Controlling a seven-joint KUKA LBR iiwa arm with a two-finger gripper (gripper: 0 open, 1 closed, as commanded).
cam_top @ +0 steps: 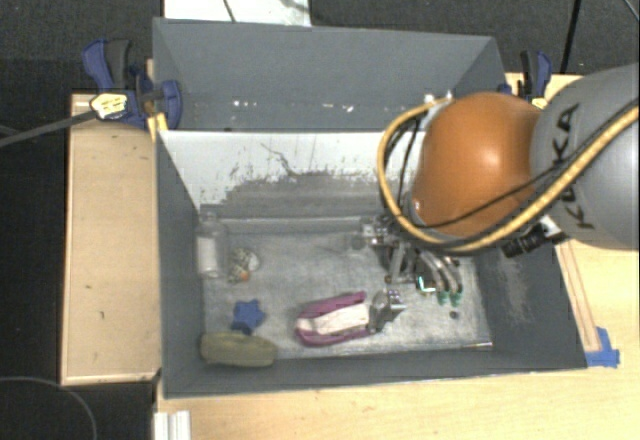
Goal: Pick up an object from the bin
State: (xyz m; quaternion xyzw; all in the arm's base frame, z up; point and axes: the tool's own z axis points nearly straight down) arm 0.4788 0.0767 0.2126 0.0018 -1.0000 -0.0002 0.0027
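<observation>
My gripper (388,304) hangs low in the bin's front right part, under the orange wrist cover. Its tip is right at the right end of a purple and white oblong thing (332,319) that lies flat near the front wall. Whether it touches that thing I cannot tell. The small green bits just to the right are tips of the gripper's own metal parts, in plain view below the arm's cables.
A small blue piece (246,314) and an olive oblong lump (238,349) lie in the front left corner. A clear small bottle (207,252) and a crumpled clear bit (240,265) sit at the left wall. The arm covers the bin's right side.
</observation>
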